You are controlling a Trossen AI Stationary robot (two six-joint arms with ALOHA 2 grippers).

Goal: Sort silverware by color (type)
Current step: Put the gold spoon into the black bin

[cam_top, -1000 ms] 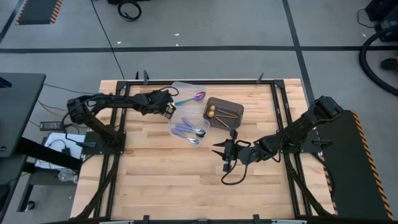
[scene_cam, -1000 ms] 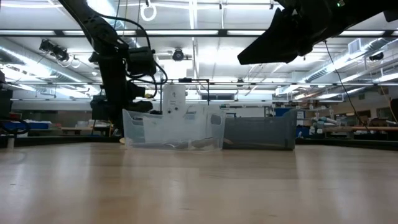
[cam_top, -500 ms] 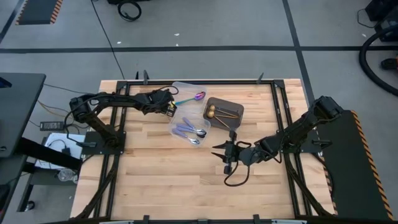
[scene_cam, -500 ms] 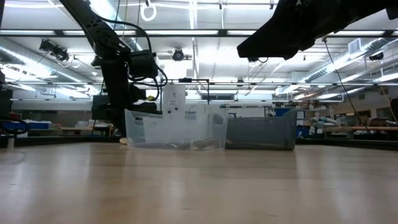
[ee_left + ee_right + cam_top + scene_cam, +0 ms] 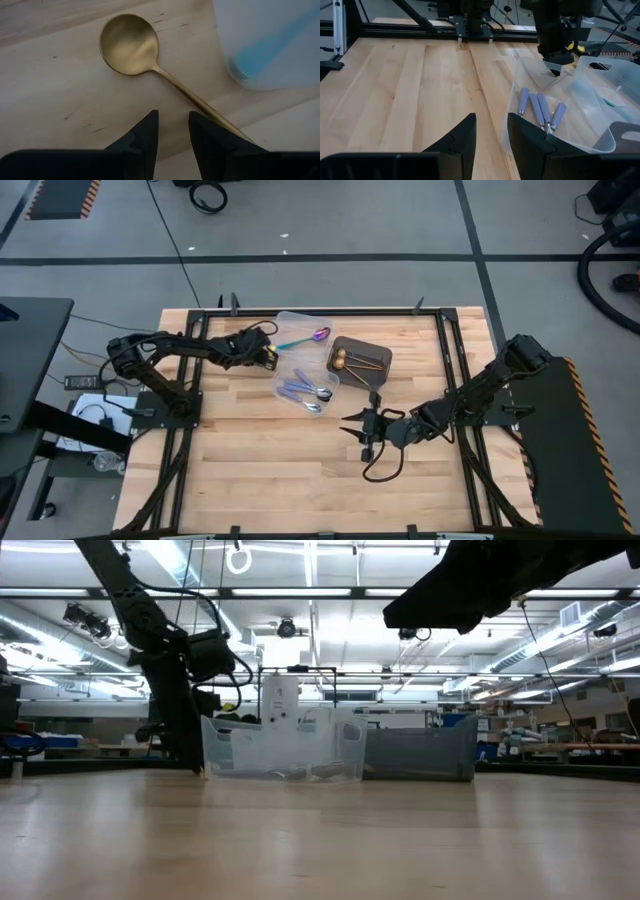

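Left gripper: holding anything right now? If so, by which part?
Nothing. The left gripper hangs over a gold spoon lying on the table, fingers apart with nothing between them. The right gripper is empty too.

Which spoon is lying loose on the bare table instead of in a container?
The gold spoon under the left gripper, beside the clear tub. It lies on the wood; the other gold spoons sit in the dark bin.
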